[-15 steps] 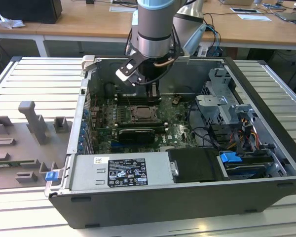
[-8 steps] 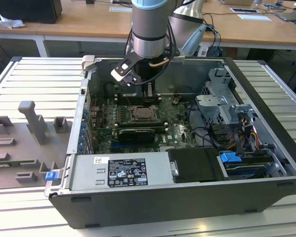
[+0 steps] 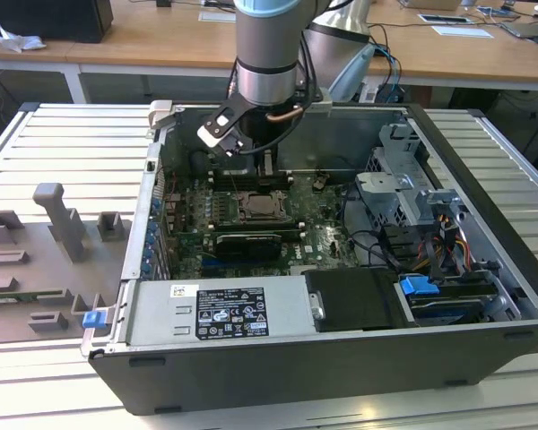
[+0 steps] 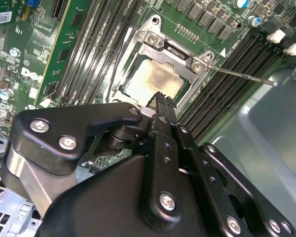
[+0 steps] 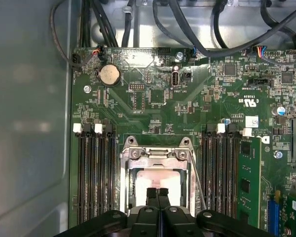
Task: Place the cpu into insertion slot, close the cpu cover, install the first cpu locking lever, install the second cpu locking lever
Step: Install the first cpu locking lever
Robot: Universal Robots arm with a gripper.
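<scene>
The cpu (image 5: 159, 181) lies in the insertion slot (image 3: 262, 207) on the green board, its dull silver face (image 4: 154, 80) showing through the window of the cpu cover (image 5: 157, 154). The cover's silvery frame (image 4: 176, 53) lies flat over the chip. A thin metal locking lever (image 4: 242, 76) sticks out from one corner of the socket across the memory slots; a second lever (image 5: 197, 177) slants away from the frame. My gripper (image 5: 158, 193) hangs just above the chip's edge, fingers shut together with nothing between them. In the exterior view my gripper (image 3: 265, 170) is inside the case behind the socket.
Black memory slots (image 5: 94, 173) flank the socket on both sides. A black graphics card (image 3: 247, 242), a power supply (image 3: 217, 309), a drive cage (image 3: 412, 202) and cables (image 5: 187, 29) crowd the case. A grey fixture (image 3: 61, 224) stands on the table at the exterior view's left.
</scene>
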